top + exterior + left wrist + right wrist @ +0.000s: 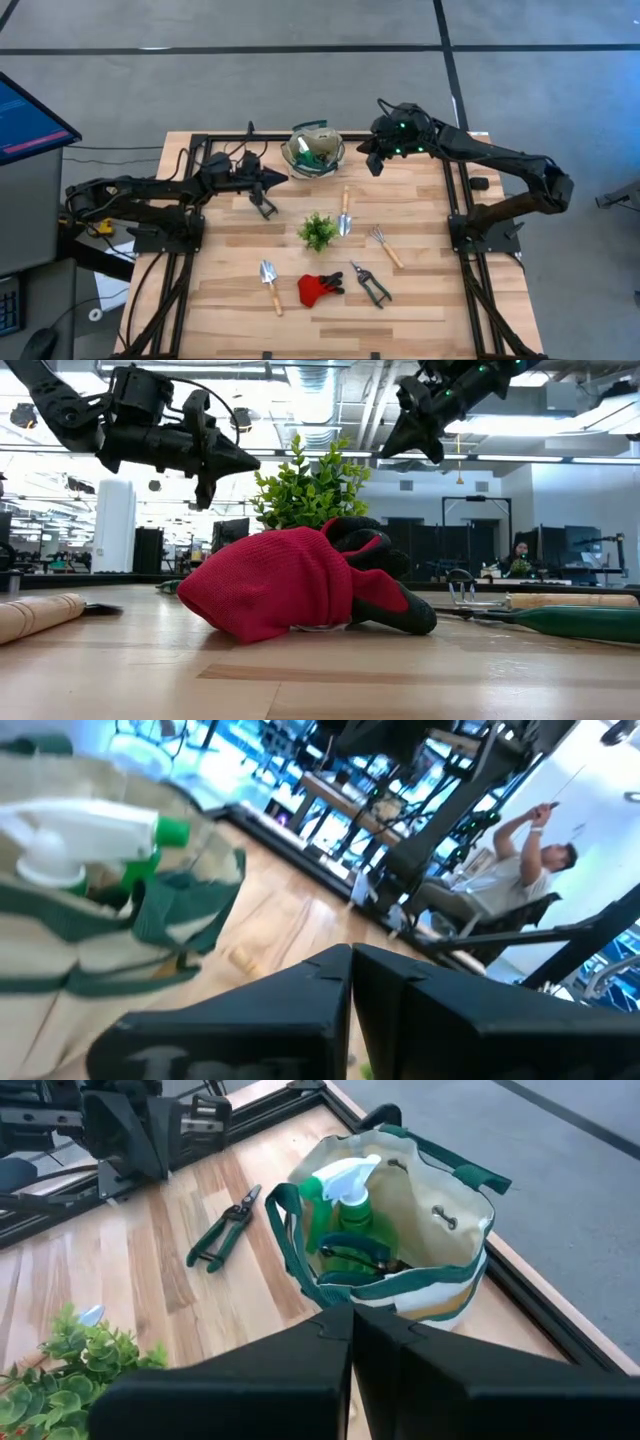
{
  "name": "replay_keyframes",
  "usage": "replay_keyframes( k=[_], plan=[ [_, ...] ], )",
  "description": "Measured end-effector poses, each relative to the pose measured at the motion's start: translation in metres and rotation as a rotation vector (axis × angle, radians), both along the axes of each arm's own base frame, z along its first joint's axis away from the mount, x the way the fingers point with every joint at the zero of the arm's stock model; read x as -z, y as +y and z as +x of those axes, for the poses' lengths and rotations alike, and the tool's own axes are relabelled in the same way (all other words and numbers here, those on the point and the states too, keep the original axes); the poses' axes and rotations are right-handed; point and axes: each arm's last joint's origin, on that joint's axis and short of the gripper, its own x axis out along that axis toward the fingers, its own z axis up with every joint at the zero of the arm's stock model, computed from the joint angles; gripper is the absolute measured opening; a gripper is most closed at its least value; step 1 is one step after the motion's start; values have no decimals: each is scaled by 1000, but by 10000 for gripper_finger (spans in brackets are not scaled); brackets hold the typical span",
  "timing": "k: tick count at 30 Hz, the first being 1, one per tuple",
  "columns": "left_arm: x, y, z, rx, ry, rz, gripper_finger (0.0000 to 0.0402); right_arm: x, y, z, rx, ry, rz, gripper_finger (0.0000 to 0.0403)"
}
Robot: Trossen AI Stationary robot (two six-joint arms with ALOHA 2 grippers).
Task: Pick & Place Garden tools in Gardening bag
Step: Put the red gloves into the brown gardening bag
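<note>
A: Left gripper (275, 178) first. We see its fingers pressed together with nothing between them, up off the table.
B: Agreed; the left wrist view shows the two dark fingers (300, 1000) meeting. Just beyond the tips sits the gardening bag (313, 150), with the green spray bottle (90, 835) standing inside it, white trigger head up.
A: Beside that gripper, a pair of dark pruning shears (262, 207) lies on the wood.
B: Right gripper (377, 158): fingers closed too, empty, hovering on the other side of the bag. From its wrist we look down into the bag (440, 1210) and see the bottle (345, 1205) and a dark handled tool next to it; we can't tell which tool.
A: Farther out from both grippers: a leafy plant (318, 231) mid-table, and a wooden-handled trowel (345, 212) touching it.
B: A small rake (384, 245) lies just past that, then second shears (370, 284), red gloves (318, 289) and another trowel (270, 284) toward the near edge.
A: In the low view the gloves (300, 585) fill the middle, with the plant (305, 485) behind them.
B: A seated person (510, 870) shows in the room beyond the table.
</note>
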Motion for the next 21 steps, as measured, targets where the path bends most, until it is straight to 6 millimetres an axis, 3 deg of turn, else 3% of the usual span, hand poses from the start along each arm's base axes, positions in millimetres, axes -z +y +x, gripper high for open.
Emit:
replay_keyframes(
  k=[21],
  plan=[
    [-6, 0, 0, 0, -52, 28, 2, -2, 1, 2, 0, -20, -1, 0]
  ],
)
